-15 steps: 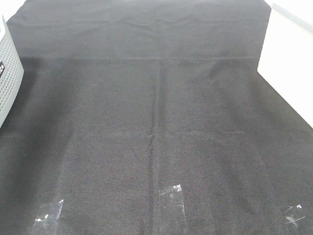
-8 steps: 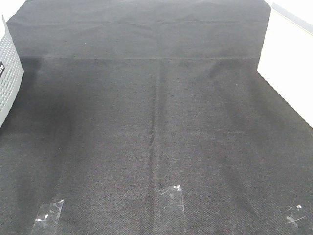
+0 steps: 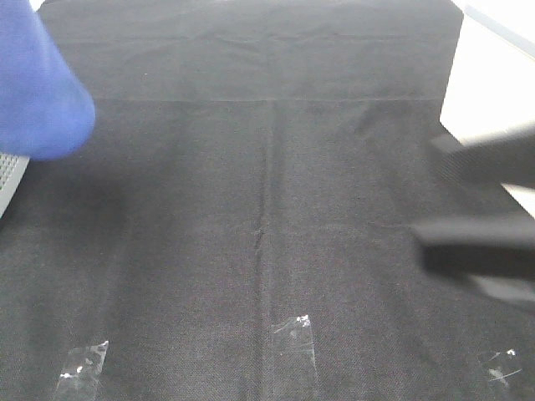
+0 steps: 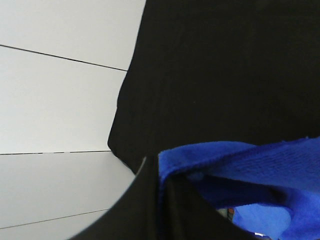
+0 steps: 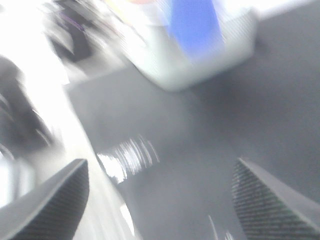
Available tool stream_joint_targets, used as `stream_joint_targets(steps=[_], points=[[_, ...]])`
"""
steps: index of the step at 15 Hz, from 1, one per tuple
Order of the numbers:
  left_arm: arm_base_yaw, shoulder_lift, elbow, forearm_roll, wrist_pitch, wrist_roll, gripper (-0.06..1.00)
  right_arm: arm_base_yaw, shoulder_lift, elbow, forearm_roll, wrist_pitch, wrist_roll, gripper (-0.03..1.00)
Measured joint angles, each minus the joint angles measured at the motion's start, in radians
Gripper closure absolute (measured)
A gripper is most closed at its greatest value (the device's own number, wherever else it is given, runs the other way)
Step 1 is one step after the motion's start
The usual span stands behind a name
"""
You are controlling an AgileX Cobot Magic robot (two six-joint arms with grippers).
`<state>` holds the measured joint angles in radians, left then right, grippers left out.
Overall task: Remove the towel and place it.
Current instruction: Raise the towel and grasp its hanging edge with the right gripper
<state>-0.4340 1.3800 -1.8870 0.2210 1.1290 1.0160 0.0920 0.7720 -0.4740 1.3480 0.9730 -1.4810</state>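
Peering down from the high camera, I lose a good deal to blur. The towel (image 3: 42, 83) is a soft blue mass at ten o'clock, cut off by the frame edge. It covers most of the grey perforated basket (image 3: 10, 180), so only a sliver of that shows at nine o'clock. My right gripper (image 3: 430, 196) comes in at three o'clock as two smeared dark bars, the rest of it out of frame. The right wrist view is streaked throughout, with the basket (image 5: 200, 65) a pale block and the towel (image 5: 192, 25) a blue patch above it. In the left wrist view the towel's far side runs off the picture, and I cannot make out the small bright thing beneath its fold. My left gripper (image 4: 160, 200) is clamped on the towel (image 4: 260, 165), with a thin blue strip pinched between the two dark fingers and the rest bunched beside them, held above the black cloth (image 4: 225, 60). My right gripper (image 5: 161, 165) is spread wide, its fingers far apart, holding nothing and touching nothing above the black cloth (image 3: 267, 209). Bare white desk (image 3: 501, 75) shows at two o'clock. By count I have one towel, one basket, two grippers, and three clear tape patches (image 3: 292, 338) on the cloth at seven, six and five o'clock.
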Motion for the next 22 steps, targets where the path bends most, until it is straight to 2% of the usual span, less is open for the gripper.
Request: stream_joint_targets(steps=[2, 4, 5, 7, 9, 11, 13, 22], points=[[0.000, 0.000, 0.000, -0.026, 0.013, 0.034, 0.94, 0.000, 0.184, 0.000, 0.193, 0.066, -0.243, 0.21], [0.000, 0.000, 0.000, -0.073, 0.013, 0.070, 0.94, 0.000, 0.351, -0.003, 0.310, 0.128, -0.425, 0.21], [0.000, 0.000, 0.000, -0.103, 0.013, 0.100, 0.94, 0.000, 0.438, -0.008, 0.352, 0.154, -0.492, 0.21], [0.000, 0.000, 0.000, -0.150, -0.019, 0.162, 0.94, 0.009, 0.586, -0.060, 0.372, 0.208, -0.585, 0.20], [0.000, 0.000, 0.000, -0.226, -0.079, 0.229, 0.94, 0.085, 0.704, -0.169, 0.385, 0.205, -0.621, 0.18], [0.000, 0.000, 0.000, -0.285, -0.121, 0.261, 0.94, 0.190, 0.801, -0.283, 0.387, 0.143, -0.631, 0.17], [0.000, 0.000, 0.000, -0.303, -0.129, 0.265, 0.94, 0.247, 0.877, -0.388, 0.386, 0.094, -0.632, 0.17], [0.000, 0.004, 0.000, -0.331, -0.136, 0.263, 0.94, 0.419, 1.171, -0.833, 0.386, 0.083, -0.601, 0.17]])
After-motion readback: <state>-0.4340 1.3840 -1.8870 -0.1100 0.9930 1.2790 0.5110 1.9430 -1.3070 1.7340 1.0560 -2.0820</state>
